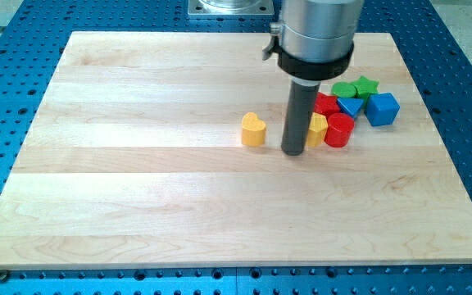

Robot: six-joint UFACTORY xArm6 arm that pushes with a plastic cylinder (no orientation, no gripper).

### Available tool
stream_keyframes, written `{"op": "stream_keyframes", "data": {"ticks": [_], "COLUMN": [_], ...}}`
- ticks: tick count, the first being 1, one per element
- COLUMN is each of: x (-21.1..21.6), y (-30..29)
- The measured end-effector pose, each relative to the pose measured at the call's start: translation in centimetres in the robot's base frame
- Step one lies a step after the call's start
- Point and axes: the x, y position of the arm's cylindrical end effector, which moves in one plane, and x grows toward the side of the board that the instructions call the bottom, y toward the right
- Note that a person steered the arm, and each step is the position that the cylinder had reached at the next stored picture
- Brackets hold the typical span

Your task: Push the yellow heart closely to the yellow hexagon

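Tip [294,152] between yellow heart [253,129] and yellow hexagon [317,129].

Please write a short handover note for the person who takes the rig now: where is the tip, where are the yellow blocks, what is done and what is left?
My tip rests on the board, between the yellow heart at its left and the yellow hexagon, which it partly hides.
The hexagon sits beside a red block.
Done: nothing certain; a gap separates heart and hexagon.
Left: move the tip to the heart's left side, then push it right, probably.
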Motion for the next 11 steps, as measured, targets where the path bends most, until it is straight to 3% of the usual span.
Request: {"op": "stream_keyframes", "data": {"ticks": [2,4,5,6,7,9,11], "x": [0.0,3.1,6.6,5.0,-2.1,-2.5,-5.1], "y": [4.3,6.9,-7.5,-22.6,-23.7,-8.2,-2.0]}}
